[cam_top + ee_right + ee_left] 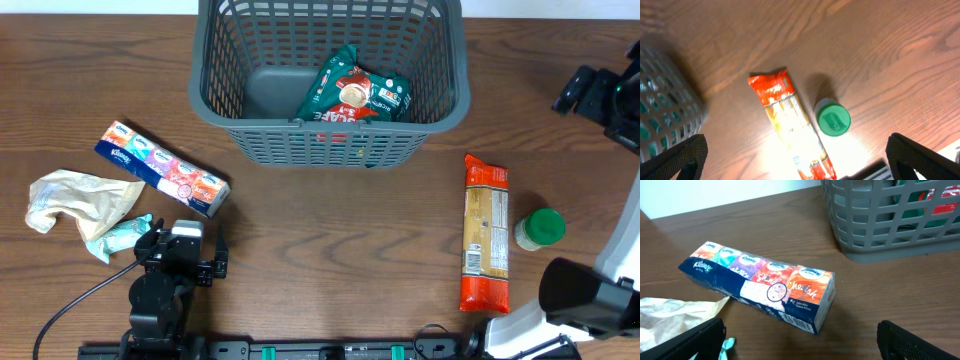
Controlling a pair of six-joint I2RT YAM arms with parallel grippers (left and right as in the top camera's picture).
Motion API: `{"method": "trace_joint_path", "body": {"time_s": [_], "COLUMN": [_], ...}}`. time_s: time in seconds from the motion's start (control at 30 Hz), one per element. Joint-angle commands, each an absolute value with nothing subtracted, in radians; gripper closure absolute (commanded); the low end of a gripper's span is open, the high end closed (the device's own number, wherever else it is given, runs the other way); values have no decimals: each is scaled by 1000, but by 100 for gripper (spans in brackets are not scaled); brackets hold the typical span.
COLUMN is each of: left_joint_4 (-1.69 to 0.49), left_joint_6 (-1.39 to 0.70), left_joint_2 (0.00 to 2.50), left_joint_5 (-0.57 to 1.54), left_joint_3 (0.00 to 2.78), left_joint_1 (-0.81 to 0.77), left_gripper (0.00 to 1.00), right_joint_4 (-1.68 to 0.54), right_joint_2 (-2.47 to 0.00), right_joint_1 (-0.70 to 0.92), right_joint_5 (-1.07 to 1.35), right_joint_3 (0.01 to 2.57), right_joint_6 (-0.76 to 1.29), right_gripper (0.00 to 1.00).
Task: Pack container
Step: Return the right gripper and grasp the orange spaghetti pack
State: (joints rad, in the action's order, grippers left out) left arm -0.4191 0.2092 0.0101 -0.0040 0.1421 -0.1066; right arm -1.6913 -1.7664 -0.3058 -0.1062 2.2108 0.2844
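The dark grey lattice basket (330,140) stands at the back centre with a green and red snack bag (355,95) inside; its corner shows in the left wrist view (890,235). A multicoloured Kleenex tissue pack (160,168) lies at the left, just ahead of my open, empty left gripper (183,240), as the left wrist view shows (765,282). An orange pasta pack (486,230) and a green-lidded jar (540,228) lie at the right. My right gripper (585,88) is open and empty high above them (797,165).
A crumpled beige bag (75,198) and a teal wrapper (125,235) lie left of the left gripper. The right arm's base (590,300) stands at the front right, near the jar.
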Motion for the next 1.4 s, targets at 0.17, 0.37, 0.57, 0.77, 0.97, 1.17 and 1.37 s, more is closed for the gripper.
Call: {"method": "trace_joint_path", "body": {"time_s": [0.17, 0.37, 0.57, 0.77, 0.97, 1.17, 1.37], "left_joint_4": [-421, -421, -421, -421, -421, -421, -422], "left_joint_6": [204, 204, 204, 204, 203, 203, 203], "left_joint_2": [4, 4, 4, 4, 4, 4, 4], "left_joint_5": [-8, -8, -8, -8, -8, -7, -8], "left_joint_3": [124, 124, 124, 124, 124, 124, 124], "left_joint_1": [-110, -110, -110, -110, -110, -110, -110], "left_gripper": [1, 2, 2, 2, 2, 2, 2], "right_joint_4": [-1681, -1567, -1347, -1070, -902, -839, -804], "right_joint_2": [-1546, -1410, -1350, -1355, -1355, -1356, -1358], "right_joint_1": [-250, -247, -247, -240, -205, -183, -181], "right_joint_5": [-108, -107, -104, -93, -93, -94, -94], "right_joint_3": [2066, 1786, 1387, 1049, 896, 836, 798], "right_joint_6": [287, 276, 276, 271, 273, 273, 273], "right_gripper": [1, 1, 1, 1, 1, 1, 1]}}
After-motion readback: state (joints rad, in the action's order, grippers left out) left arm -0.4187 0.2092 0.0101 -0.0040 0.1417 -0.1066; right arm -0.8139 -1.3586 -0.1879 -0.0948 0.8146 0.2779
